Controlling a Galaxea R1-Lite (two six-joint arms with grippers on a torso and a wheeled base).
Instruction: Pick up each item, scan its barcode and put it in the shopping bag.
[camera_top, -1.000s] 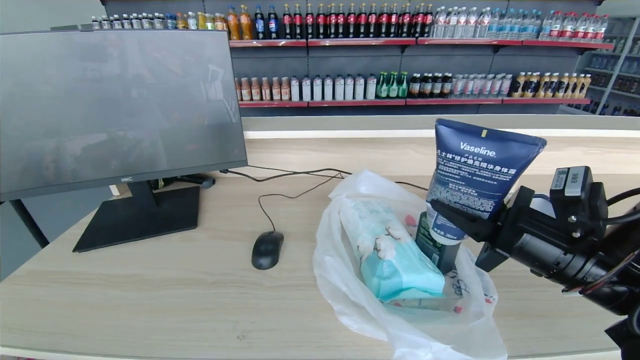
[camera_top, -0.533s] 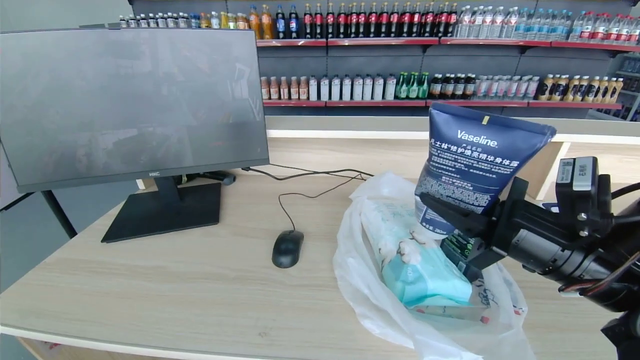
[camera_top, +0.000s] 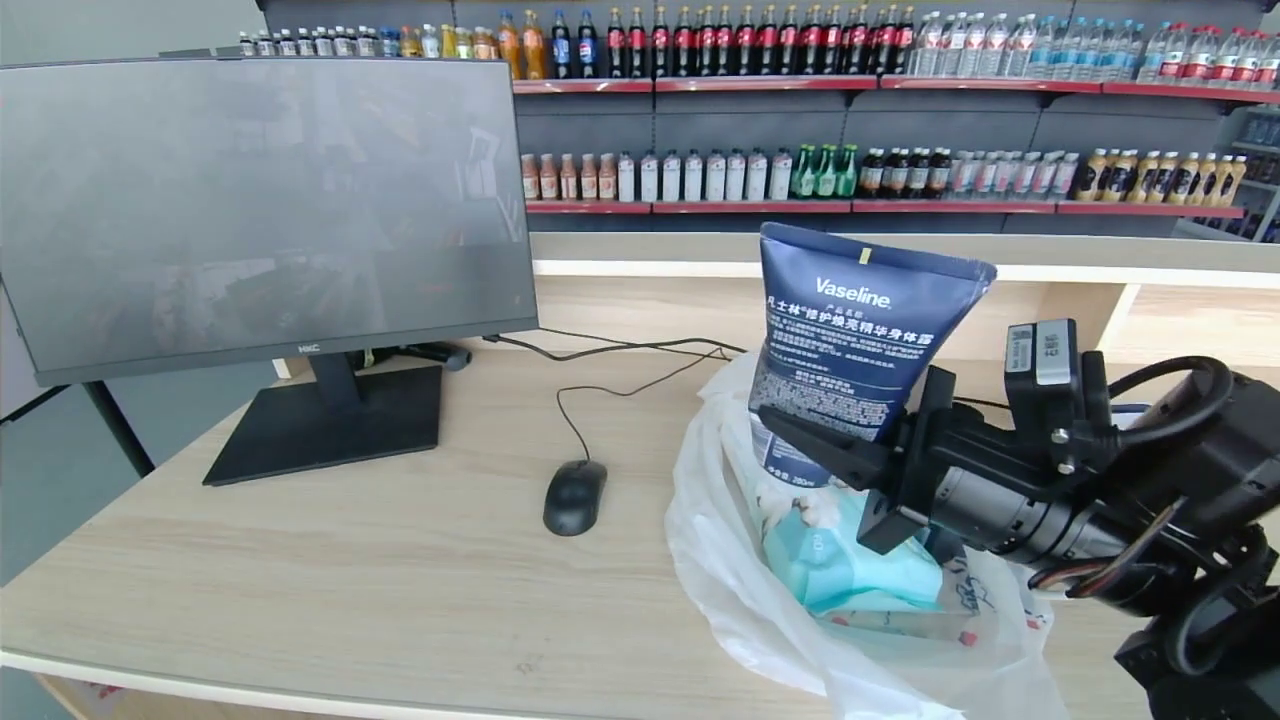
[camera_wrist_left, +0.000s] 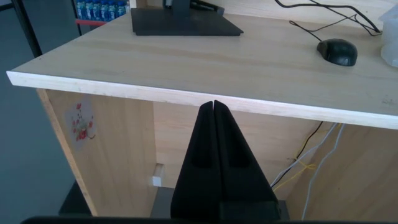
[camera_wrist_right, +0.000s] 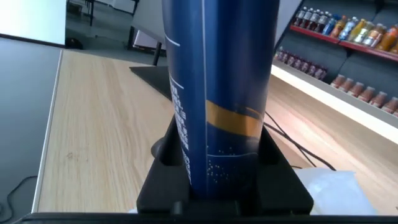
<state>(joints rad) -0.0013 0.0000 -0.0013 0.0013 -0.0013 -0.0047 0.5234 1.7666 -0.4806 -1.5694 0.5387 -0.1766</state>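
Observation:
My right gripper (camera_top: 815, 450) is shut on a dark blue lotion tube (camera_top: 850, 340), held upright with its cap end down, right above the open white shopping bag (camera_top: 730, 610) on the counter. The tube (camera_wrist_right: 217, 93) runs up between the fingers in the right wrist view. Inside the bag lie a teal pack of wipes (camera_top: 840, 565) and a dark green box (camera_top: 945, 545), mostly hidden by the arm. My left gripper (camera_wrist_left: 214, 109) is shut with nothing in it, in front of the counter's front edge.
A monitor (camera_top: 260, 210) on a black stand (camera_top: 320, 430) fills the counter's left. A black mouse (camera_top: 574, 497) with its cable lies left of the bag. Drink shelves (camera_top: 860, 110) line the back wall. The wooden counter (camera_top: 300, 570) has free room at the front left.
The head camera shifted between the first two frames. Since then my right gripper has carried the tube leftward and slightly down, over the bag's mouth.

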